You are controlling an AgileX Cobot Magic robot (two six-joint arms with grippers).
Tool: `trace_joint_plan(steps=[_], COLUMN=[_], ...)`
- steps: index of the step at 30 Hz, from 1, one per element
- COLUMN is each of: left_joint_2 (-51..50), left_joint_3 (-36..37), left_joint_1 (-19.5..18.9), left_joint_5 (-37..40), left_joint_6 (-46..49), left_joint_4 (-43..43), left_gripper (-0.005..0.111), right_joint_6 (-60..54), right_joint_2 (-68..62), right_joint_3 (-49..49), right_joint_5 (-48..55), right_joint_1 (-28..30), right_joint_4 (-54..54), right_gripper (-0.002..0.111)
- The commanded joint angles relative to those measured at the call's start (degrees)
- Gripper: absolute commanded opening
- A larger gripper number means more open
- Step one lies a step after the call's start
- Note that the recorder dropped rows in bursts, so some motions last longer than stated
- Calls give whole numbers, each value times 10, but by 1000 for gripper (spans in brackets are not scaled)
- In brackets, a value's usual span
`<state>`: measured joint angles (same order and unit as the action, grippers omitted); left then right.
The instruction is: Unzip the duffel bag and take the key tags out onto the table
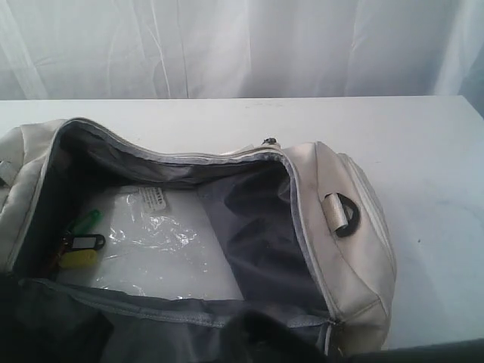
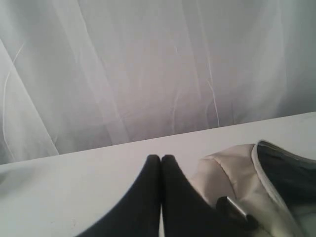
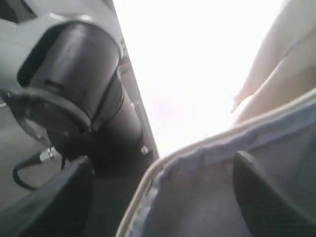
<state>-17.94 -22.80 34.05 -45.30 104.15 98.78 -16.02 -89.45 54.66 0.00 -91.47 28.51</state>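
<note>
The cream duffel bag (image 1: 355,249) lies unzipped on the white table (image 1: 423,151), its grey lining showing. The key tags (image 1: 82,240), green, black-rimmed and yellow, lie inside at the bag's left end. My left gripper (image 2: 161,158) is shut on nothing and hovers over the table (image 2: 74,187) beside one end of the bag (image 2: 232,173). My right gripper (image 3: 163,197) is open, its fingers (image 3: 266,197) wide apart, with the bag's rim and grey lining (image 3: 207,197) between them. Dark blurred shapes along the bottom edge of the exterior view hide the bag's near side.
A clear plastic-wrapped white packet (image 1: 162,242) lies on the bag's floor next to the tags. A black D-ring (image 1: 348,214) hangs on the bag's right end, and a zip pull (image 1: 268,142) sits at the far rim. A white curtain (image 1: 242,45) backs the table. A black arm joint (image 3: 74,84) is close to the right gripper.
</note>
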Motion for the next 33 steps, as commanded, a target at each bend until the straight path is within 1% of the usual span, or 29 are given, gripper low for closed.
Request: trace_joint_plan(steps=[1,3,4,7,10,14,18,23,25,28,30,33], left_joint_2=[5,5,5,5,5,5,5,5,5,5,5,5], left_joint_3=[1,1,1,1,1,1,1,1,1,1,1,15], left_joint_1=[-1,-1,-1,-1,-1,-1,-1,-1,-1,-1,-1,-1], left_joint_5=[-2,-3,-4,-5,-19,-46,-50,-50,-50,-50,-50,-47], left_joint_6=[-4,-4,-4,-4,-4,-4,-2,-2,-1,9,10,10], left_joint_4=[12,12,12,12,12,12,12,12,12,12,12,12], left_gripper=[0,0,0,0,0,0,0,0,0,0,0,0], right_joint_6=[-17,-17,-17,-19,-19,-18,-18,-22,-57,-172,-201,-198], right_joint_2=[43,51,51,37,7,-39,-87,-164,-204,-251,-267,-297], right_joint_3=[2,1,1,1,1,2,9,49,74,115,134,168], right_joint_5=[-134,-194,-206,-210,-216,-230,-227,-180,-179,-178,-181,-173], right_joint_1=[14,39,52,101,144,180,190,190,190,190,190,198], right_joint_4=[2,12,25,66,76,76,76,37,9,14,15,20], right_gripper=[73,73,73,73,73,73,69,68,68,68,68,68])
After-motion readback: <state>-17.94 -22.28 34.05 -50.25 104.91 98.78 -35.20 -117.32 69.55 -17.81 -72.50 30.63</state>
